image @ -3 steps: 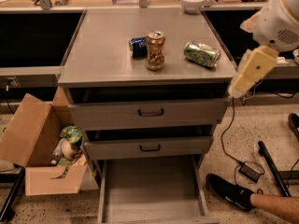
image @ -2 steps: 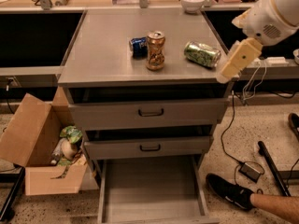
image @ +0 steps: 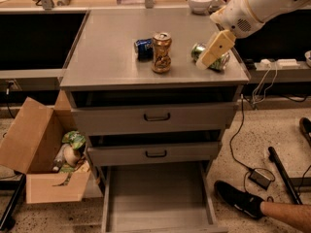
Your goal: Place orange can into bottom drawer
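Note:
The orange can (image: 161, 52) stands upright on the grey cabinet top (image: 107, 57), with a silver top and a pinched waist. The bottom drawer (image: 158, 198) is pulled fully out below, and its floor is bare. My gripper (image: 204, 62) hangs from the white arm at the upper right, over the cabinet top to the right of the orange can and apart from it. It partly hides the green can (image: 214, 57).
A blue can (image: 143, 47) lies just left of and behind the orange can. Two shallower drawers (image: 155, 115) are above the bottom one. An open cardboard box (image: 43, 154) with rubbish stands at the left. A person's foot (image: 240, 198), cables and a white bowl (image: 200, 1) are at the right.
My arm and gripper have moved left, from beside the cabinet's right edge to over its top, closer to the orange can. The cans have not moved.

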Available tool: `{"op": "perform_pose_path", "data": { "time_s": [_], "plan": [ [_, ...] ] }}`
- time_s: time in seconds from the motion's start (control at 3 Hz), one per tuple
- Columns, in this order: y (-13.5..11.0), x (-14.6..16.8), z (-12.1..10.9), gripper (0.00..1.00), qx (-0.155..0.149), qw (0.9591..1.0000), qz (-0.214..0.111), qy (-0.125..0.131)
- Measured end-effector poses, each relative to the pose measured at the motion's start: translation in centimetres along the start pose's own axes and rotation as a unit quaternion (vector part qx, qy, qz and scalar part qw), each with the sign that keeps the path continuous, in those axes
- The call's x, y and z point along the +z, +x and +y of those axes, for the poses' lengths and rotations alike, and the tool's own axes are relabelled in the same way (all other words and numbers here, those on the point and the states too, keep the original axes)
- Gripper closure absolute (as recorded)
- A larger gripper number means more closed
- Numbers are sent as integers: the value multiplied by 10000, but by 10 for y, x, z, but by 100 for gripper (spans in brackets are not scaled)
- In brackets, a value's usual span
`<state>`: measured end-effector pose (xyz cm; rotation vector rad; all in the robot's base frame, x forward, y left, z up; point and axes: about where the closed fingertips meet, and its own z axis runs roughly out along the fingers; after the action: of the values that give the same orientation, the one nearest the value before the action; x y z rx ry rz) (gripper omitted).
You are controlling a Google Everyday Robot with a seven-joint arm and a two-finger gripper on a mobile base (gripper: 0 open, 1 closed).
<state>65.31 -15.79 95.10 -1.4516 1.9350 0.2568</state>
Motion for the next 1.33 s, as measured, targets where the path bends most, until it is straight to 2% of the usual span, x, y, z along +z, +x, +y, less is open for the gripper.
{"op": "perform_pose_path", "data": {
  "time_s": [0.67,1.33],
  "plan": [
    [-15,19,-4,0,115,9997,-175,-92],
    [-30,64,-14,0,387,9978,-383,-368]
  ]
}}
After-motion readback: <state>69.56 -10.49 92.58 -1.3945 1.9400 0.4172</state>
